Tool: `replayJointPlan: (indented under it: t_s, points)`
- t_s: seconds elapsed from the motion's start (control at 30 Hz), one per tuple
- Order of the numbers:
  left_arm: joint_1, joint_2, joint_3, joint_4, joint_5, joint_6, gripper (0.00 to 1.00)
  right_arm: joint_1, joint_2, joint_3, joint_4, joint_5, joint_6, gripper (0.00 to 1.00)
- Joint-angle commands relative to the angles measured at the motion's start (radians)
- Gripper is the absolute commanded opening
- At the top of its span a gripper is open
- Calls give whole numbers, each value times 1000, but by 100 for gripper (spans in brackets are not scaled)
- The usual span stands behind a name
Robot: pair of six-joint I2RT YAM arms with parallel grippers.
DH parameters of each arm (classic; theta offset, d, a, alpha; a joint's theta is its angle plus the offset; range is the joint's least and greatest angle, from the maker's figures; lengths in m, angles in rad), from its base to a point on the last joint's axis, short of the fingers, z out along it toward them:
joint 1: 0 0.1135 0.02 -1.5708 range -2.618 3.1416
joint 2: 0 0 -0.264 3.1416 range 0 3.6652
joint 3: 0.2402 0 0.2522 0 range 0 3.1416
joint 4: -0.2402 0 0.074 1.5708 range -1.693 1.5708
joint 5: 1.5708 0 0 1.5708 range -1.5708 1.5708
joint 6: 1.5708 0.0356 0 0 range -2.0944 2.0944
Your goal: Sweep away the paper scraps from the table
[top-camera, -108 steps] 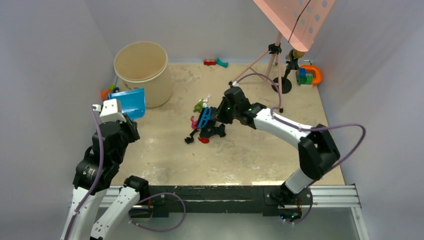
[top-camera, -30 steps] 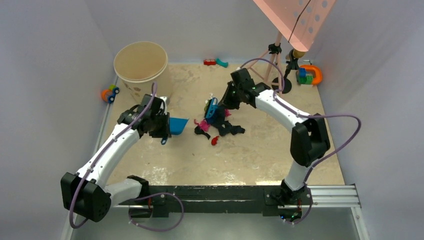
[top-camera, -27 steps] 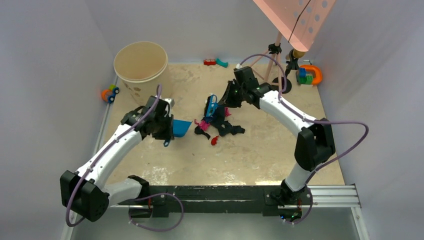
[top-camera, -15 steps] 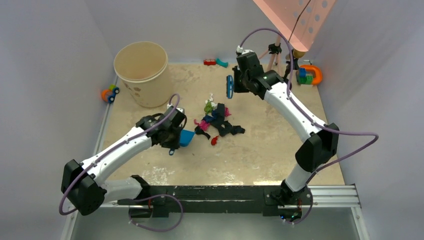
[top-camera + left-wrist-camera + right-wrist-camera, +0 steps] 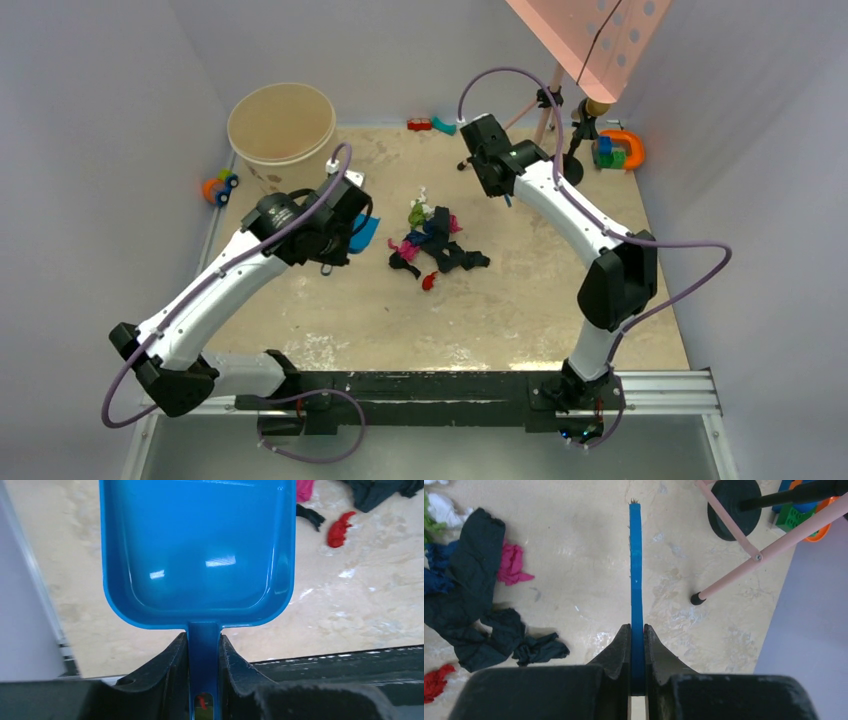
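Note:
The paper scraps (image 5: 432,243) lie in a loose pile of black, navy, pink, red and white bits mid-table (image 5: 500,310). My left gripper (image 5: 338,238) is shut on the handle of a blue dustpan (image 5: 364,234), held just left of the pile. In the left wrist view the dustpan (image 5: 197,545) is empty and the jaws (image 5: 204,652) clamp its handle; a red scrap (image 5: 338,528) lies beyond. My right gripper (image 5: 497,185) is behind and right of the pile, shut on a blue brush (image 5: 636,565) seen edge-on. Black scraps (image 5: 469,580) and a pink scrap (image 5: 513,562) lie to its left.
A beige bucket (image 5: 282,140) stands at the back left with an orange and blue toy car (image 5: 218,186) beside it. Red and teal blocks (image 5: 431,125) lie at the back edge. A pink tripod stand (image 5: 548,120), a black stand with a round base (image 5: 734,502) and colourful toys (image 5: 617,150) are at the back right.
My right arm lifted the brush off the pile and swung it towards the back. My left arm brought the dustpan right to the pile's left side, then raised it and drew it slightly back.

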Motion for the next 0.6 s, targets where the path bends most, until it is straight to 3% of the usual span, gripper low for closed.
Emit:
replayJointPlan:
  t_s: [0.0,0.13,0.27,0.43,0.57]
  points:
    - [4,9,112,-212,-171,132,0,4,-92,-64,64,-29,-43,0]
    - [3,16,92,-188,13,49,0,6,-102,-56,30,-82,-51,0]
    - [-1,-68,-193,117,188,-85,0,5,-80,-35,-27,-68,-48,0]
    - [-37,-125,-389,351,121,-227,0,6,-69,-63,-30,-90,-47,0]
    - [-99,-149,-436,412,42,-250,0,6,-63,-74,-32,-104,-50,0]
